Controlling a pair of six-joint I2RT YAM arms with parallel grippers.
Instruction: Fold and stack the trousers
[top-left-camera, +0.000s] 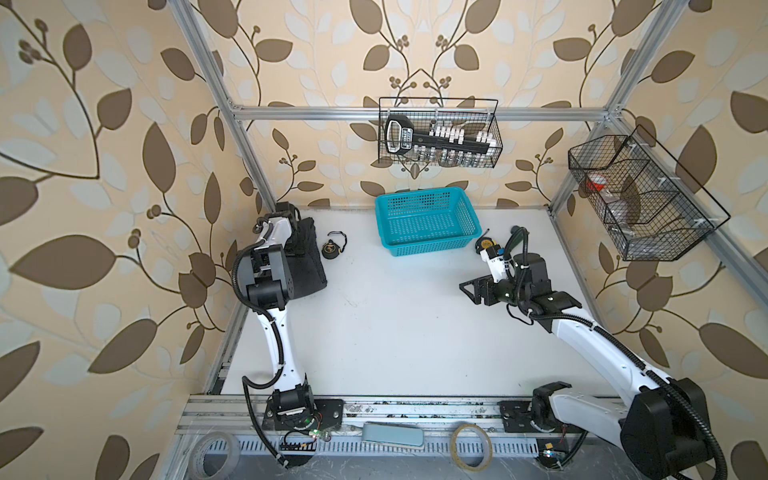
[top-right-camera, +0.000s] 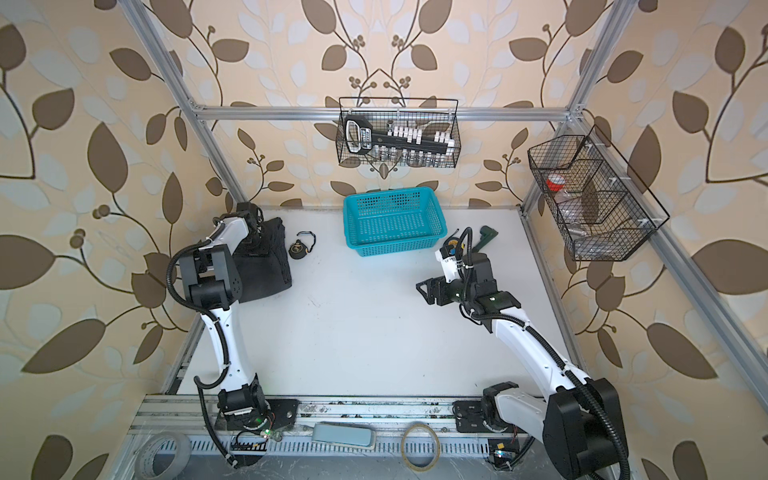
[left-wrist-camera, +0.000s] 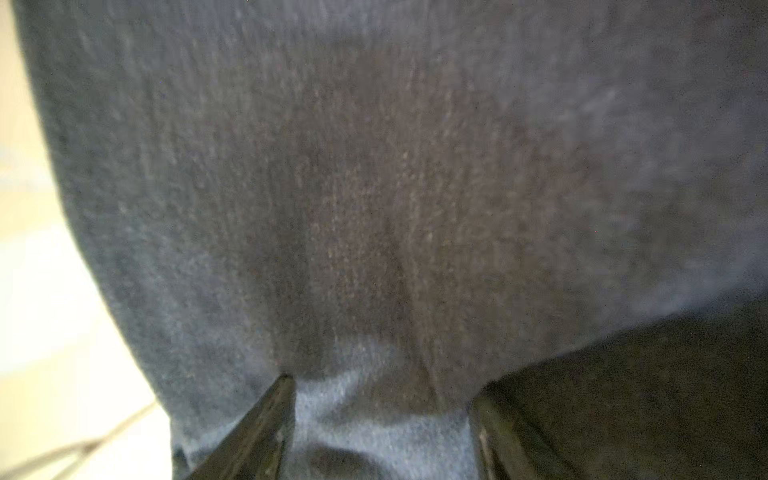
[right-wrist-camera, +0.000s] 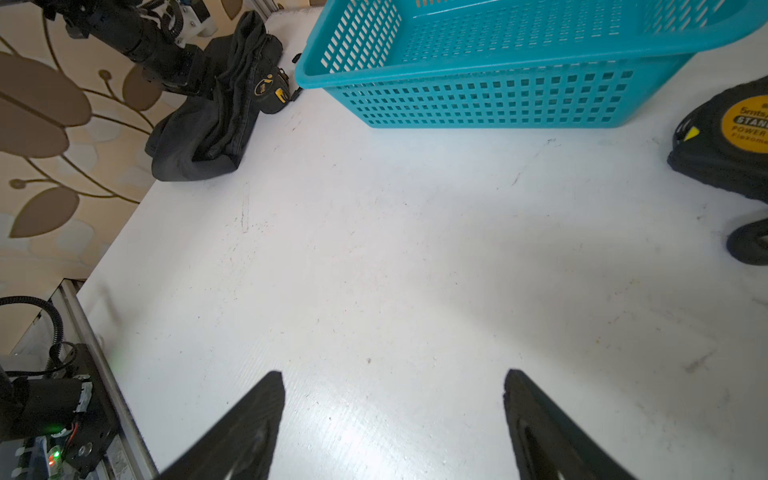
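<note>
**Left wrist view is all denim: bundle at ten o'clock, right arm idle**

Reading the white table (top-left-camera: 395, 332) as a clock face in both top views, most of it is bare, which I take to be the working space for folding.

The trousers (top-left-camera: 309, 266) sit at ten o'clock, tight against the left edge, bunched into a thick dark bundle and not laid out flat. From the right wrist view the trousers (right-wrist-camera: 208, 124) look folded over on themselves in several layers, with my left arm down on top of them. I judge the fold is done or nearly so, and stacking is what remains.

The teal basket (top-left-camera: 432, 245) stands empty at twelve o'clock, well apart from the bundle.

One tape measure (top-left-camera: 331, 249) lies at eleven o'clock, just beside the cloth, close enough to be dragged along. A second tape measure (right-wrist-camera: 731, 141) rests at two o'clock near my right arm.

The left gripper (left-wrist-camera: 382, 384) has its jaws parted with a pucker of denim between them. I cannot tell whether it is pinching or only pressing. The right gripper (right-wrist-camera: 395, 374) hangs over bare table at three o'clock, jaws wide and holding nothing.
</note>
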